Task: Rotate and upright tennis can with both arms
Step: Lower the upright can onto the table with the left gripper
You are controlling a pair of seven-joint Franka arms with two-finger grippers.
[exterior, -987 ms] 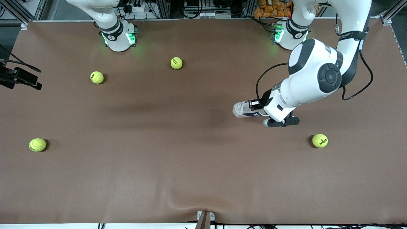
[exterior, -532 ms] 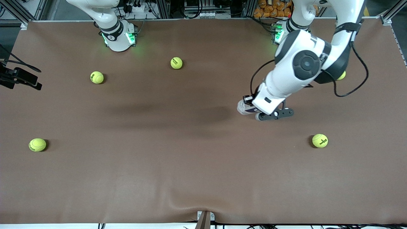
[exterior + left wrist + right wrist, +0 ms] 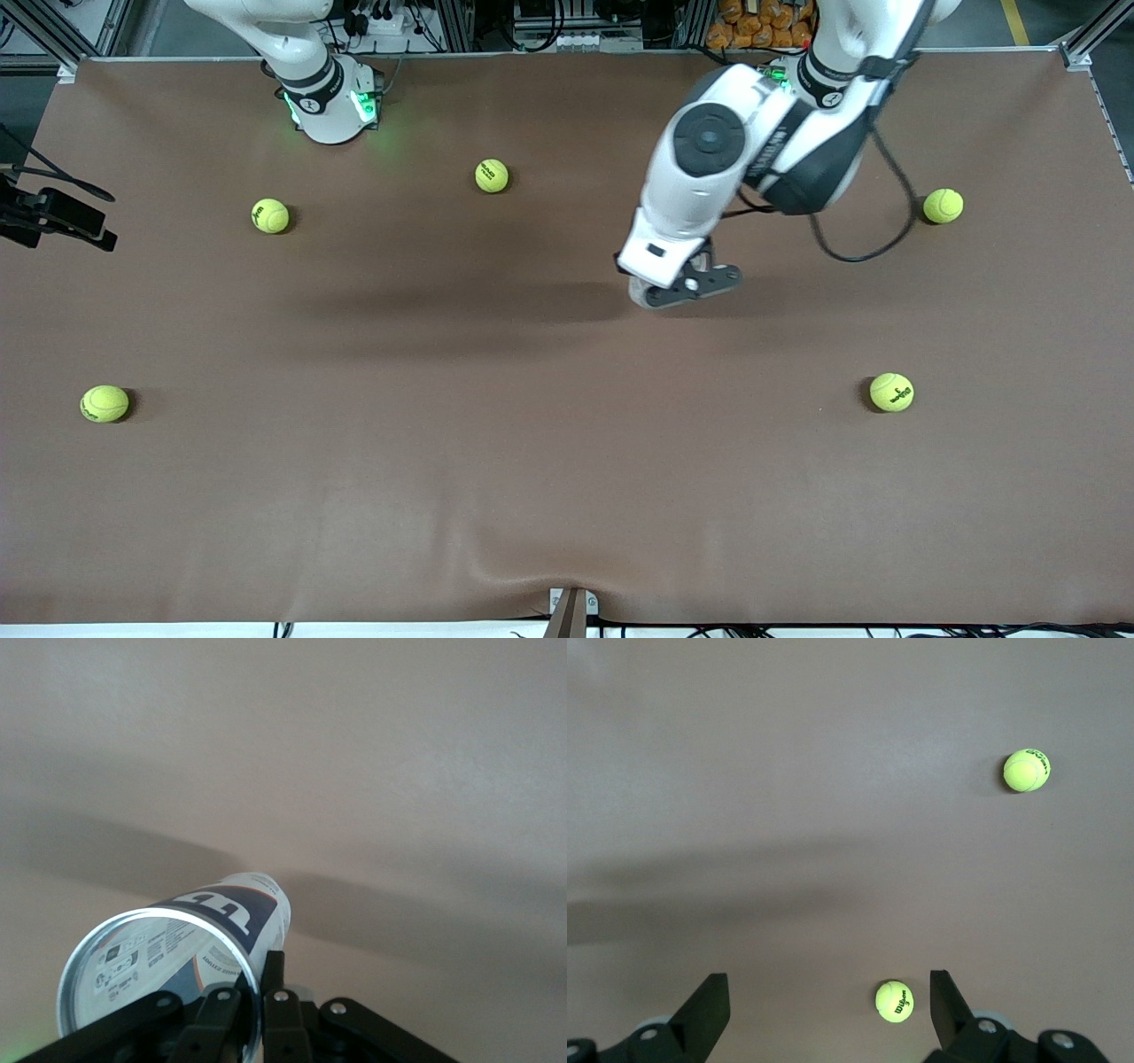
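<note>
Over the brown table mat [image 3: 532, 461], toward the left arm's end, the left gripper [image 3: 682, 285] holds the clear plastic tennis can with white and navy label [image 3: 177, 966] aloft. Its black fingers [image 3: 275, 979] are closed on the can's open rim at about 4 o'clock in the left wrist view, the tube projecting away from the jaws. The right gripper [image 3: 828, 1010] waits high, jaws spread wide and empty, above two yellow-green tennis balls [image 3: 894, 1001].

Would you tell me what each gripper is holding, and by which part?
The left gripper grips the tennis can at the rim of its open end. The right gripper is open and empty.
</note>
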